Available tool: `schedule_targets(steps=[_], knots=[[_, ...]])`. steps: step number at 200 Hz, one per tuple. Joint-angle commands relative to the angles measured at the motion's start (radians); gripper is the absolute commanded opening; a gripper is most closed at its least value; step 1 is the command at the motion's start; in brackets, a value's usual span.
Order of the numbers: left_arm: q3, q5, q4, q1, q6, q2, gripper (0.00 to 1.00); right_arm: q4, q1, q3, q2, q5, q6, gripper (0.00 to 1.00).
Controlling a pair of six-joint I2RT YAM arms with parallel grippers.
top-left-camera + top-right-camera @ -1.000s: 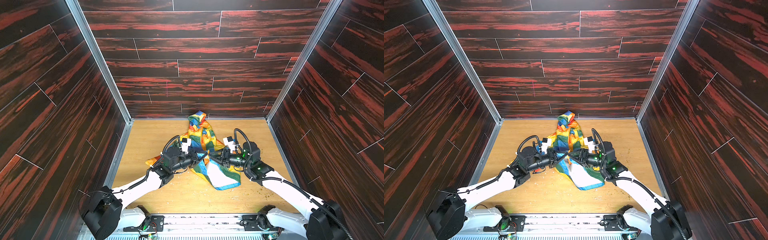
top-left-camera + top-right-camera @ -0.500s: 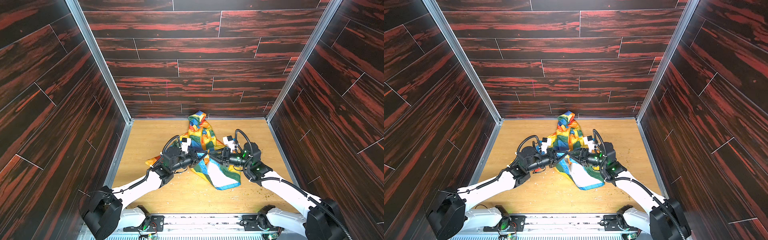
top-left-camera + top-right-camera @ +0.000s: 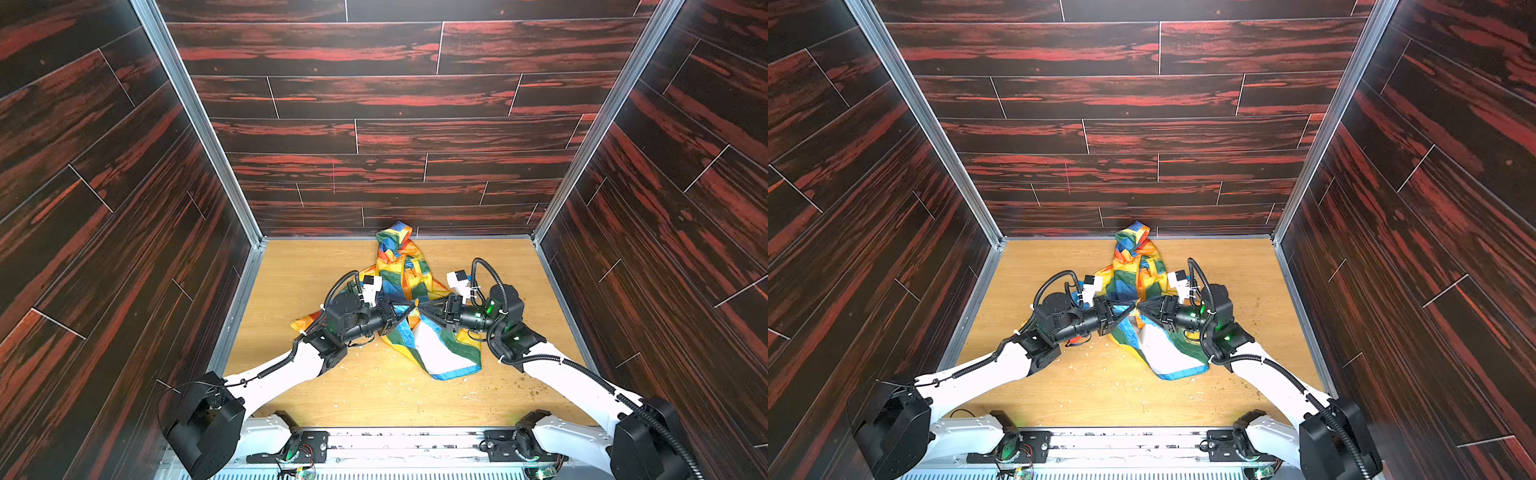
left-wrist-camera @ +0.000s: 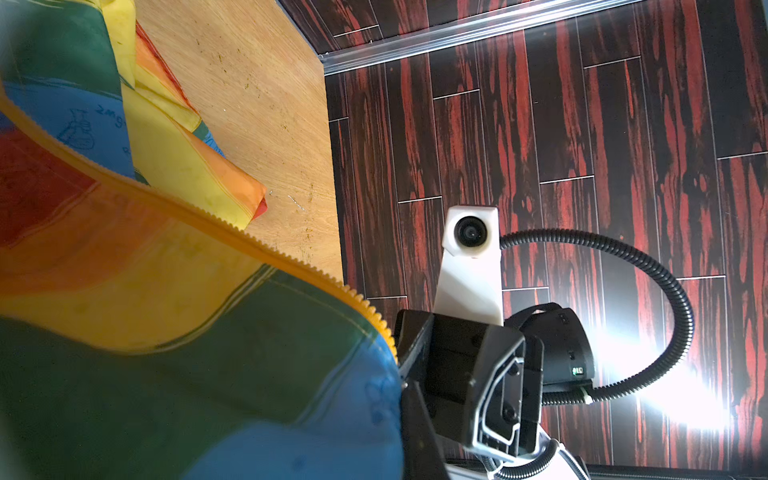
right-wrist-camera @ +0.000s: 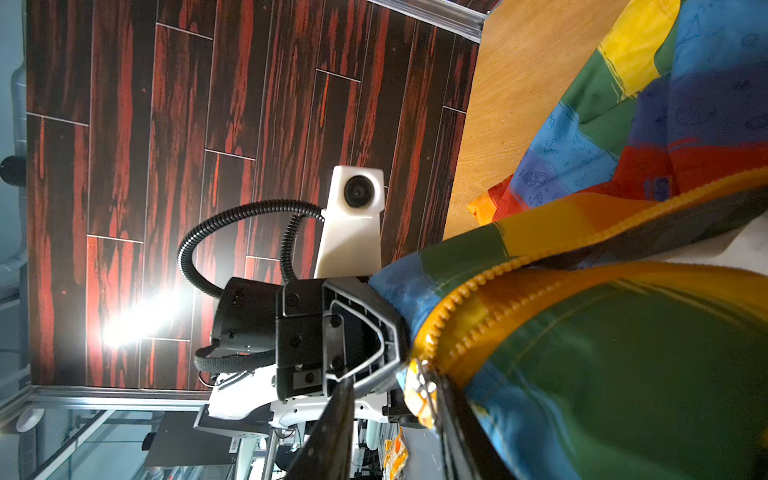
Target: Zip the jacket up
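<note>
**Both grippers meet at the foot of the zipper**

My left gripper (image 3: 409,311) is closed tight. Its tips pinch the blue bottom corner of the jacket (image 3: 401,270), right beside the yellow zipper (image 5: 490,276), and the cloth hangs lifted from that pinch. My right gripper (image 3: 421,308) faces it tip to tip, almost touching, well above the desk (image 3: 307,274). In the right wrist view its two fingers (image 5: 340,415) stand part-way apart with the zipper's bottom end between them. Whether they press on it I cannot tell.

From that meeting point two rows of yellow teeth run away from my tips and spread apart, so the front is open there. In the left wrist view one row curves along the edge of an orange and green panel, with the right gripper just past its end.

The rest of the jacket lies bunched on the desk beyond both grippers, a narrow heap of red, orange, yellow, green and blue patches. It stretches away from me to the back wall (image 3: 374,187), where the hood (image 3: 392,235) touches the boards.

On the near side of my right gripper, toward the arm bases, a flap lies turned over with its white lining (image 3: 436,351) facing up. An orange corner (image 3: 301,323) pokes out from under my left wrist — on the outer side, away from the right gripper. Pale crumbs (image 3: 532,388) dot the desk near the flap.
</note>
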Motion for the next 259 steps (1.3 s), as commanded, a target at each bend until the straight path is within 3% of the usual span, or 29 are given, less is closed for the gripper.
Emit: schedule_targets(steps=[1, 187, 259], knots=[[-0.007, 0.013, 0.034, 0.002, -0.006, 0.002, 0.0, 0.009, -0.003, -0.012, -0.01, -0.012, -0.007, 0.31], [-0.008, 0.03, 0.027, 0.002, -0.01, -0.001, 0.0, -0.109, -0.031, 0.014, -0.01, -0.008, -0.089, 0.0], [-0.003, 0.062, -0.013, 0.002, -0.006, -0.008, 0.0, -0.232, -0.045, 0.085, 0.001, 0.024, -0.195, 0.0]])
